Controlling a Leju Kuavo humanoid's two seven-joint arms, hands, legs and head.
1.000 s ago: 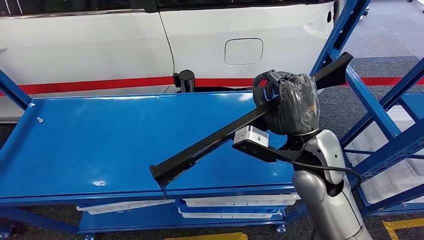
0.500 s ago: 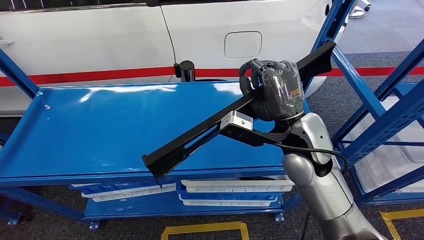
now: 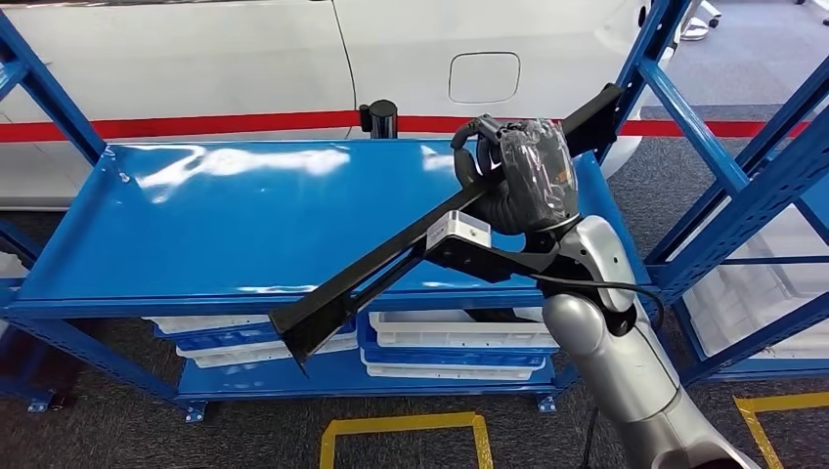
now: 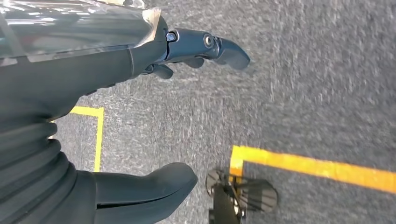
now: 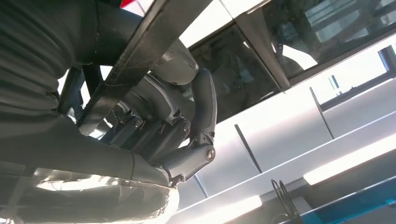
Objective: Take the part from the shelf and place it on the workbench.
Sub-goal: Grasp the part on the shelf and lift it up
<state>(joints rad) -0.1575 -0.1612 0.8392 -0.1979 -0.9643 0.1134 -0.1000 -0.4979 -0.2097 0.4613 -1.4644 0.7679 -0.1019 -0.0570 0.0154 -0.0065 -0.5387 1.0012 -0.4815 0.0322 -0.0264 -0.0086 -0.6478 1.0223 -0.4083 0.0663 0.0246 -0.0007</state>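
The right hand (image 3: 518,176) — dark fingers under a crinkled clear plastic wrap — grips the part (image 3: 391,262), a long, flat, matte-black metal bar with a flared bracket at each end; the bar slants in the air above the workbench (image 3: 196,234), its low end past the front edge, its high end (image 3: 596,115) up by a rack post (image 3: 657,59); in the right wrist view the fingers (image 5: 203,112) curl round the bar (image 5: 140,56) and clasp it tight; a white box-shaped camera unit (image 3: 459,231) on a black bracket sits at the silver wrist, a black cable (image 3: 606,288) looping from it.

The workbench is a smooth, glossy blue steel deck with a raised lip, light glaring off it; its lower deck carries shallow white plastic trays (image 3: 459,332), stacked in two piles, what is in them hidden; to the right stands a blue angle-iron rack (image 3: 743,205) with pale trays (image 3: 772,342) low inside it.

The left hand (image 4: 140,116) hangs over grey carpet (image 4: 303,84) with yellow tape lines (image 4: 317,165); its thumb and fingers stand apart, holding nothing.

Behind the bench — a white car body (image 3: 411,59) with a rounded fuel flap (image 3: 484,77), a red stripe (image 3: 196,125) and a black cylindrical post (image 3: 379,119).
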